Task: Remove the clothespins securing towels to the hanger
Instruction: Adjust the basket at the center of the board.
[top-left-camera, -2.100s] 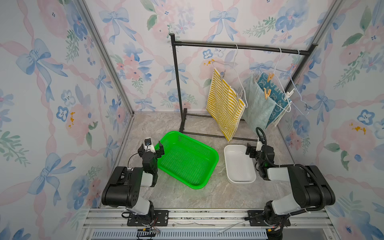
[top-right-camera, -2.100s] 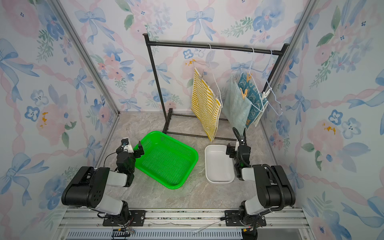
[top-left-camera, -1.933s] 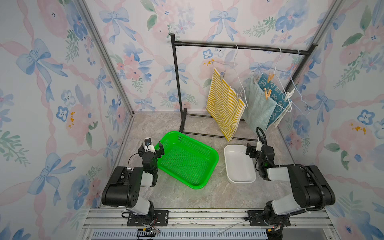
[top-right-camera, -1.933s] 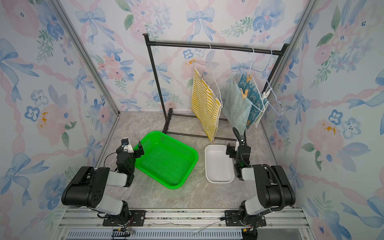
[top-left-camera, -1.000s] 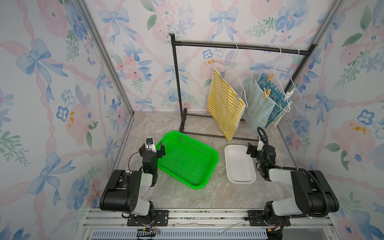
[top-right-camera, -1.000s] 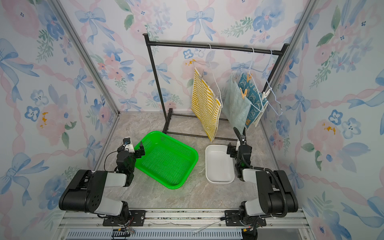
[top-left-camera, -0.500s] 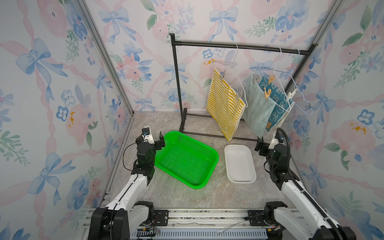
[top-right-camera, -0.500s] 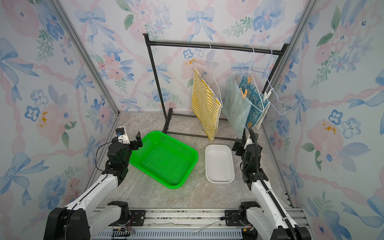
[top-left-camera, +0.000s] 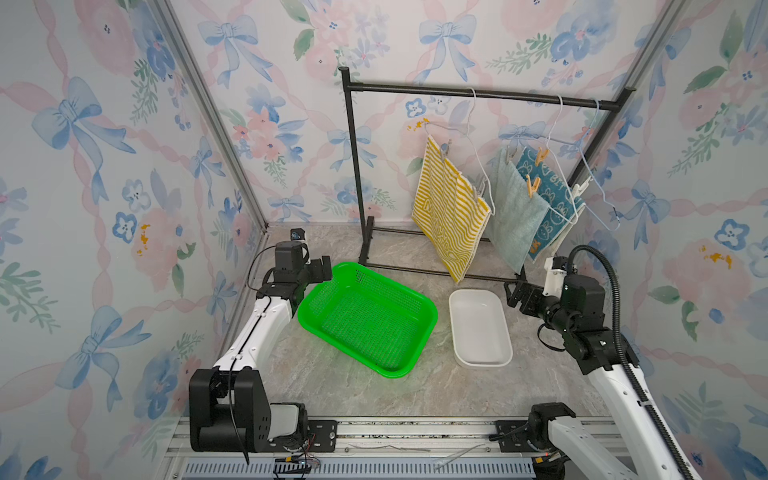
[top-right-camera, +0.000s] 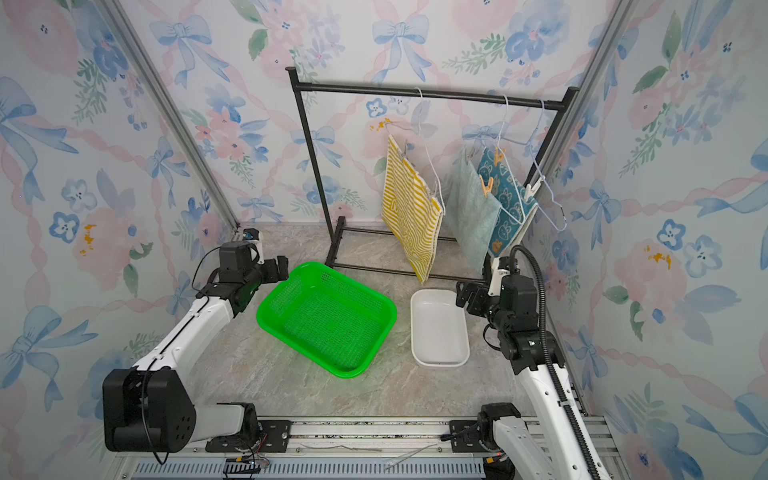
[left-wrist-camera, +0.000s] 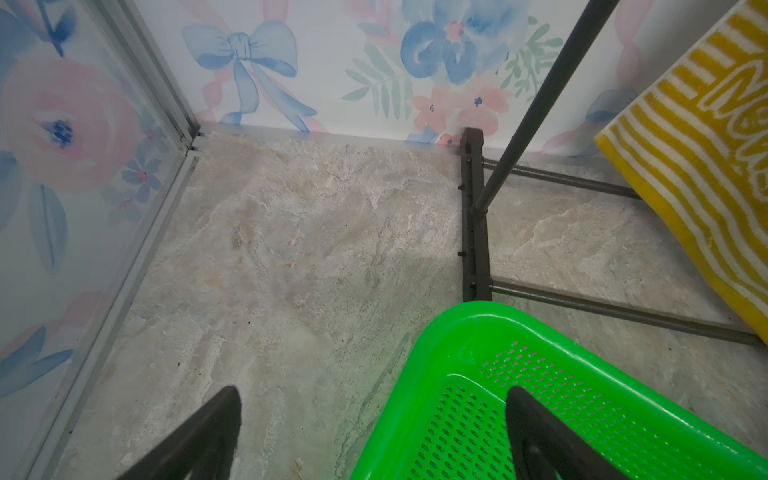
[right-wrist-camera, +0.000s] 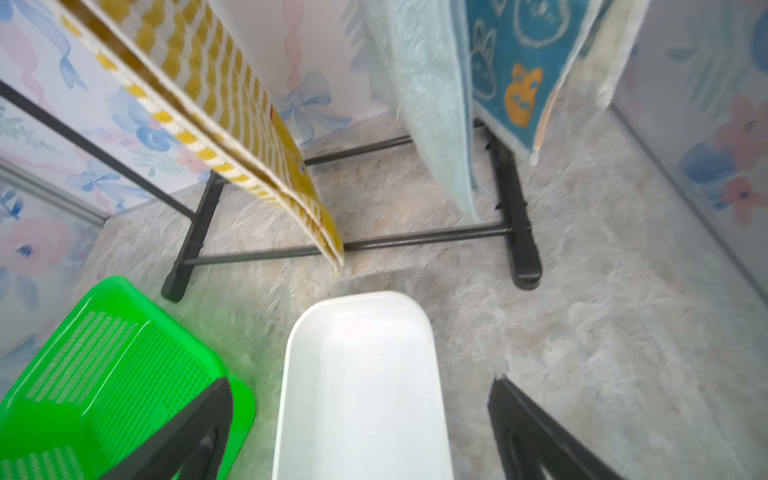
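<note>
Floral bow wallpaper (top-left-camera: 83, 166); seemingly marble floor (top-left-camera: 332, 395).

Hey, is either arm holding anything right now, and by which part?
Nothing is held. The left gripper and right gripper both show open, empty jaws, away from the clothespins.

Centre frame, basket (top-left-camera: 365, 320): glossy green perforated plastic. Right of it, tray (top-left-camera: 478, 328): smooth white plastic, faint sheen. Rack (left-wrist-camera: 543, 99): matt dark metal tube. Upper right, yellow-striped towel (top-left-camera: 449, 208): looped terry cloth; teal towel (top-left-camera: 515, 216): fluffy pile; blue towel (top-left-camera: 552, 203): short-pile cloth. Tan clothespins (top-left-camera: 532, 185): material unclear. Tabletop (top-left-camera: 374, 399): matt, stone-patterned.
</note>
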